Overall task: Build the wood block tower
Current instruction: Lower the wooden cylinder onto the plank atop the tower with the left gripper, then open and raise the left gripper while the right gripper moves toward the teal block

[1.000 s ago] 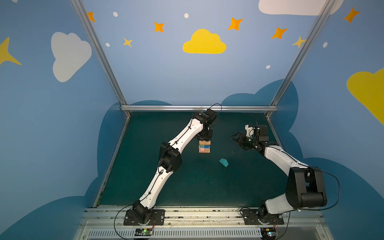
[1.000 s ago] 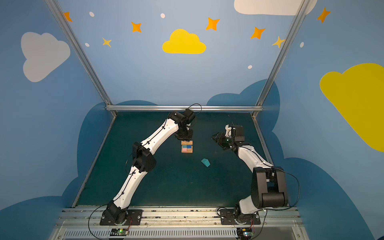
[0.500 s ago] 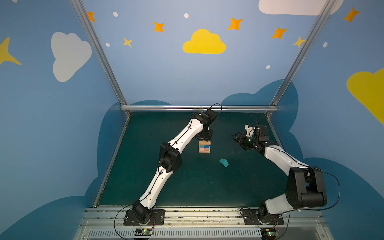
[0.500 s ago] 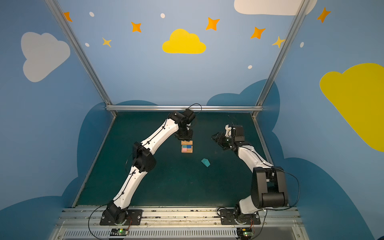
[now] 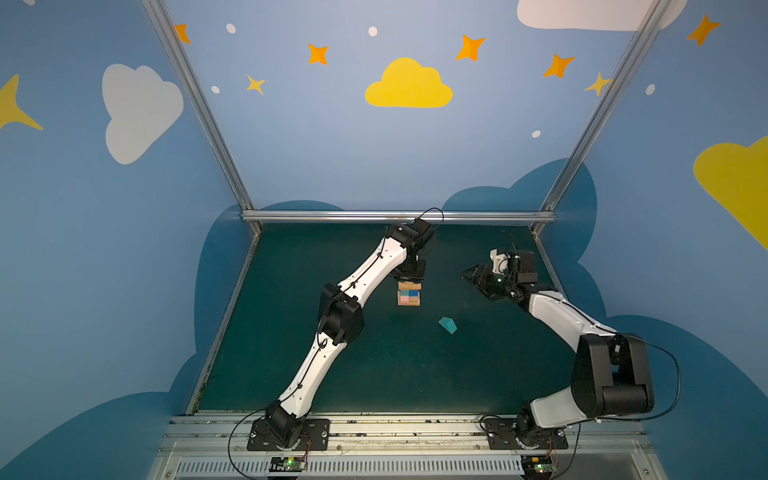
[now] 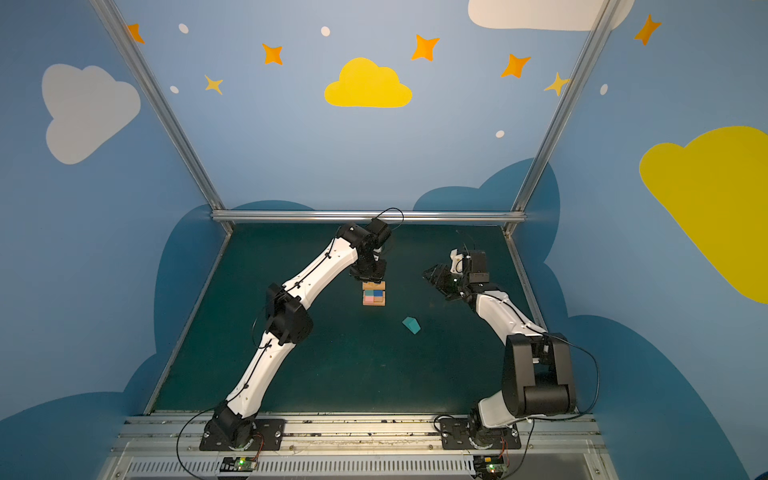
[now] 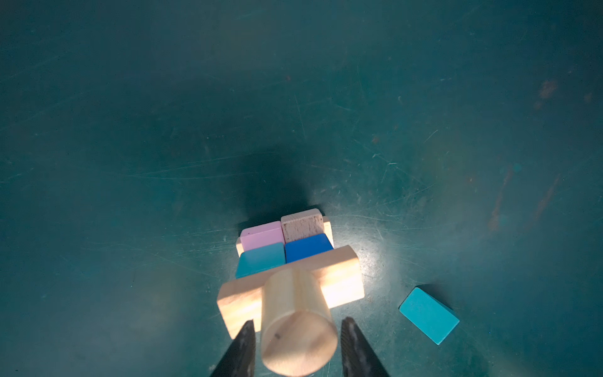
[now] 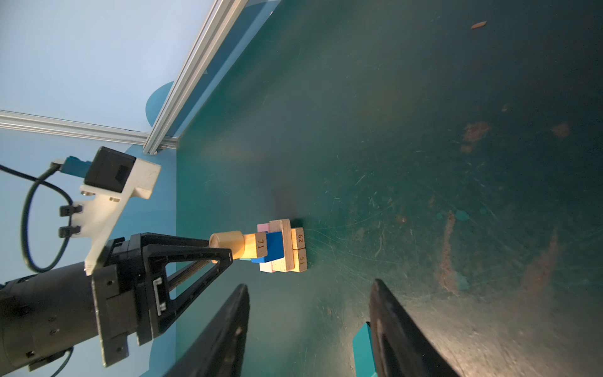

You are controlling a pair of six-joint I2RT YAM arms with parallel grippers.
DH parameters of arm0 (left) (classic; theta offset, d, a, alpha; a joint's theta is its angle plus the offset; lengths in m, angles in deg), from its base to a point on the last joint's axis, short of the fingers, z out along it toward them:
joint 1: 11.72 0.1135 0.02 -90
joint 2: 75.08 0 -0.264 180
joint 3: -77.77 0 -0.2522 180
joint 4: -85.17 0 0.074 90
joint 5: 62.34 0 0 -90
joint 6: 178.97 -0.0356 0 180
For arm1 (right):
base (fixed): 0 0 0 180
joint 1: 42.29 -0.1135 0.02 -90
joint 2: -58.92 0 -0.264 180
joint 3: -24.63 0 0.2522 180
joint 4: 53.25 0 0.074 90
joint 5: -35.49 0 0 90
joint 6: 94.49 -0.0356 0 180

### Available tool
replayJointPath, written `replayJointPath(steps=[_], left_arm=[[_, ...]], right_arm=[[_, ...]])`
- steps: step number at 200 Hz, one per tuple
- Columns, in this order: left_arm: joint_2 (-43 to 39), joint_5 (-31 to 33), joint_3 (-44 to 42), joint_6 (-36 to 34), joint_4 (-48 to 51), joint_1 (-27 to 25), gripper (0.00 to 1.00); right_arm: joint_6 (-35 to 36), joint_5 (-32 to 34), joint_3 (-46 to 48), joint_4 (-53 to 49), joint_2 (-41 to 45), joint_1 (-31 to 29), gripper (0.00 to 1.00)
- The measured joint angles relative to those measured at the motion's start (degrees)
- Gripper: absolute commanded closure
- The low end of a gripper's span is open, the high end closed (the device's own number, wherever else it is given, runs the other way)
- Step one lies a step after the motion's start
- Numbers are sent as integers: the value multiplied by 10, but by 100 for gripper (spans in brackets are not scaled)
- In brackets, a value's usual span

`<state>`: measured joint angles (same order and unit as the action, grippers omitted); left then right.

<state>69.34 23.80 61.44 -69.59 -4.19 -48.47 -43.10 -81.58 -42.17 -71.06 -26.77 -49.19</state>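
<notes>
Left wrist view: the left gripper (image 7: 298,320) has its jaws just clear of the tan cylinder (image 7: 293,293) atop the wood block tower (image 7: 295,251) — apparently letting it balance alone — while the right gripper (image 8: 309,284) hangs open and empty beside the tower, the teal house-shaped piece (image 7: 429,315) loose near its base.

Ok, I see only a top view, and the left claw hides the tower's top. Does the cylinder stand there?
Observer: Yes, the left wrist view shows the cylinder upright on the top bar.
Operator: Is it gripped now?
Observer: No, the left claw is open, with a narrow gap on each side of the cylinder.
Operator: And on the right?
Observer: Its wrist view shows the right claw open, with nothing in it.
</notes>
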Motion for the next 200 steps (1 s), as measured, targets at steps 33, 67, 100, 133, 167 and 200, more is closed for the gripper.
replayJointPath(steps=[33,67,100,133,167,200], left_arm=[[0,-1,0,2,-1,0,42],[0,-4,1,4,-3,0,25],[0,-4,2,7,-10,0,19],[-7,1,2,11,-18,3,19],[-56,31,2,20,-21,7,18],[-147,79,-10,24,-28,10,18]], right_arm=[[0,0,0,0,0,0,43],[0,0,0,0,0,0,43],[0,0,0,0,0,0,43],[0,0,0,0,0,0,37],[1,3,0,-2,0,0,29],[2,10,0,-11,2,0,26]])
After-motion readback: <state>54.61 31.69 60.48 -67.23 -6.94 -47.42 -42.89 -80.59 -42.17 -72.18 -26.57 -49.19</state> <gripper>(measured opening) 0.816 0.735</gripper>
